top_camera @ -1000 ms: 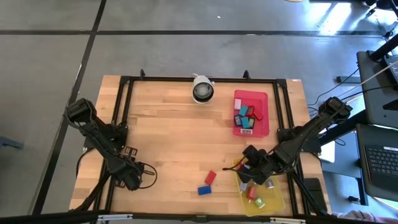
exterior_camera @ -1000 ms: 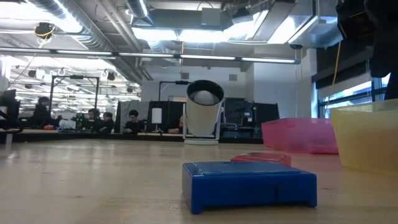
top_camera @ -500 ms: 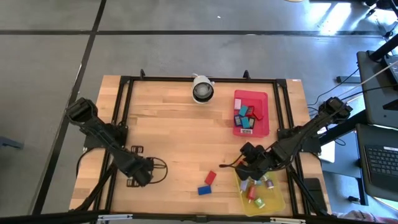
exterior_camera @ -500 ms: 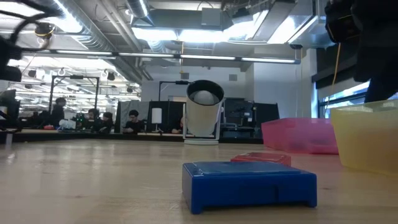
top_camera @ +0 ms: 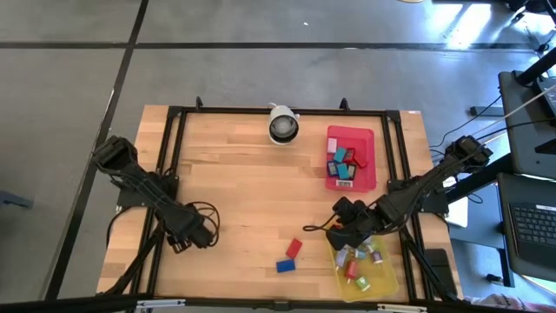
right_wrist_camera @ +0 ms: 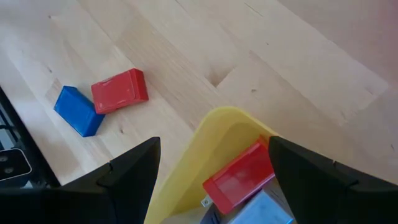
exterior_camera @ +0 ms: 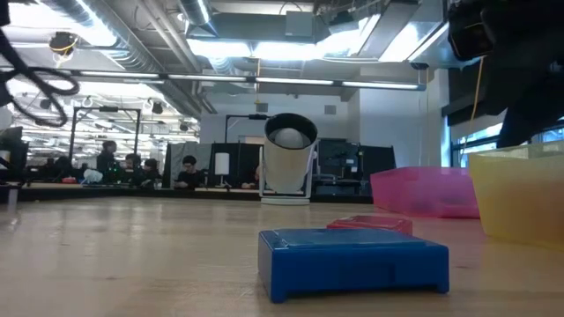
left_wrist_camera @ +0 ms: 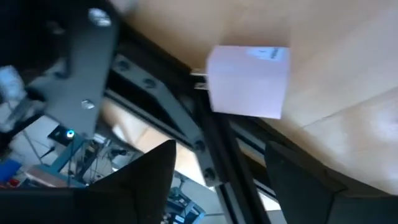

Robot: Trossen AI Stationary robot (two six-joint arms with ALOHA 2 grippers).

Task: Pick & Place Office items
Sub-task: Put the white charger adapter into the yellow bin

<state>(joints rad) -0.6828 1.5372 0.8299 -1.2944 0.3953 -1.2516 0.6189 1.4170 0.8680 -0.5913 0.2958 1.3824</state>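
Pale wooden desk [top_camera: 252, 209]: the right end effector [top_camera: 334, 228], fingers apart and empty, hovers by the yellow plastic tray's [top_camera: 388, 285] rim. A red flat block [top_camera: 294, 249] and blue flat block [top_camera: 285, 266] lie just beside each other nearby. The left end effector [top_camera: 207, 235] stands apart, empty, near the desk's left side.

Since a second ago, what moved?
The right end effector, open and empty, barely moved, staying by the yellow tray's rim. The left end effector swung out along the table's near-left, then back. Both loose blocks, the blue block included, and the pink tray stayed put.
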